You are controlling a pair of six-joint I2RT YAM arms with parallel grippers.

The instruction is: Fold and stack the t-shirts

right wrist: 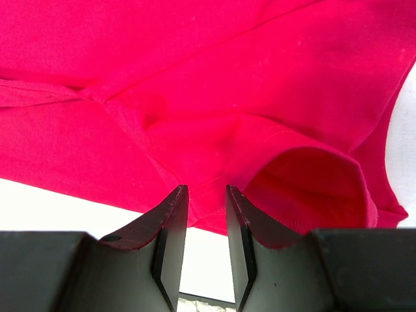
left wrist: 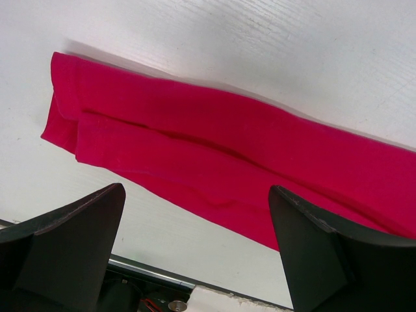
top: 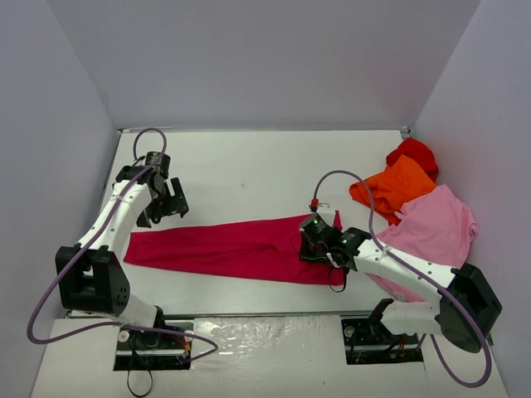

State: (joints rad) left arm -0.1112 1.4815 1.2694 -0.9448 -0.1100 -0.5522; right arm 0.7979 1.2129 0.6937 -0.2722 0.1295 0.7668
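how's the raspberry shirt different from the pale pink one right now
The raspberry shirt is folded into a long narrow strip across the middle of the table; the pale pink shirt lies loose and unfolded at the right. The right claw is at the raspberry shirt's end; no claw is at the pale pink shirt, which the right arm crosses. Both lie on that white table.

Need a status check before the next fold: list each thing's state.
raspberry-red cloth t-shirt: folded into a long flat strip.
orange cloth t-shirt: crumpled.
pale pink cloth t-shirt: rumpled, unfolded.
bright red cloth t-shirt: bunched.
left fingers: wide open, empty.
right fingers: nearly closed at raspberry hem; grip unclear.
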